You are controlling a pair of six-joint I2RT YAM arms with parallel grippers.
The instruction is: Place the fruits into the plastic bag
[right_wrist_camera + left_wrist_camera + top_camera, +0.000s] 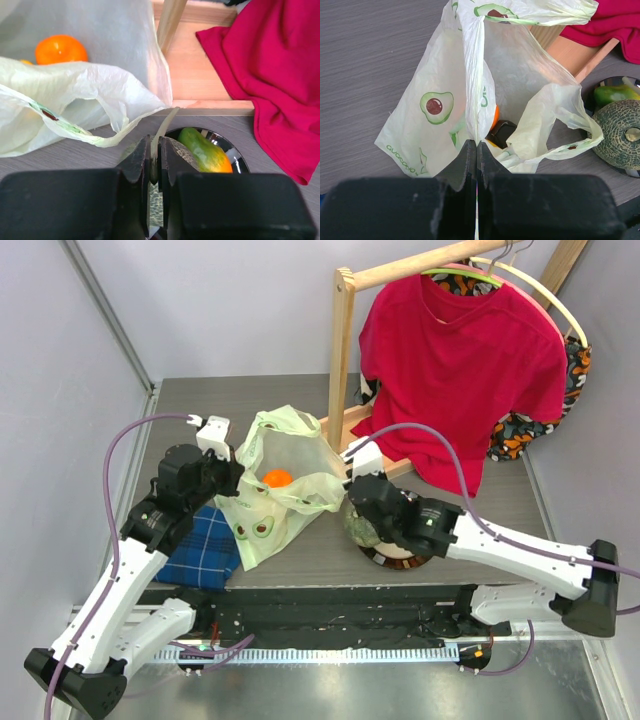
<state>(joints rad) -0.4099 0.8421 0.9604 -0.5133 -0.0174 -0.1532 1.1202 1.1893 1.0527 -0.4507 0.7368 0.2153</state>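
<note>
Pale yellow-green translucent plastic bag (288,448) with avocado prints stands open mid-bench (200,410), holding a small orange (276,478) and a dark piece (501,132). The left end effector (476,152) is pressed together on the bag's film at one side. The right end effector (155,150) pinches the stem of a lifted, netted grey-green melon. Just right of the bag, a green piece (614,94) lies on a dark round plate (235,157). A blue plaid cloth (205,545) lies to the bag's left.

Plastic bag (262,512) gapes open upward; a wooden post (341,350) stands just beside.
</note>
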